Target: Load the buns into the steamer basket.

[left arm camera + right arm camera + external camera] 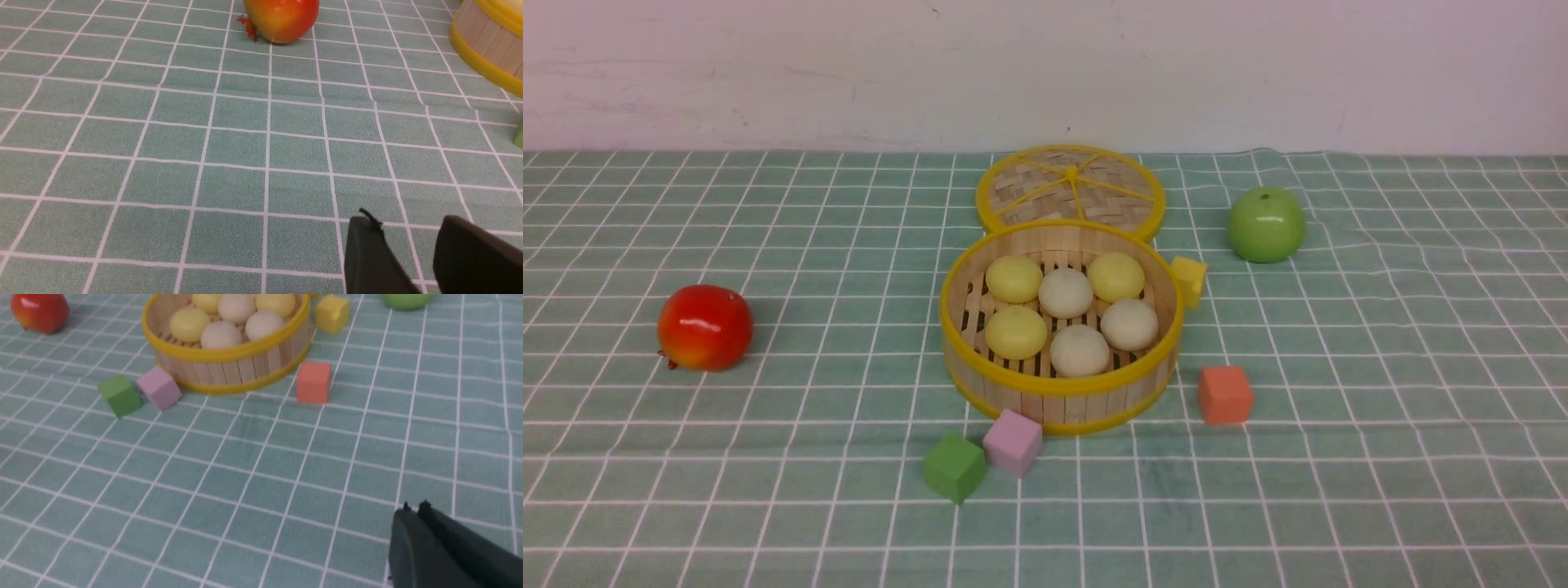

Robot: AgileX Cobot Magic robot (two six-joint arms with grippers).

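We see an evenly lit, bright scene with soft, short shadows. Small white glare spots sit on the green apple [1266, 224] and the red fruit [704, 327]. The front view is sharp. The right wrist view is slightly soft, and its dark tool [414, 512] is blurred at the frame's edge, as is the left tool [408, 232].
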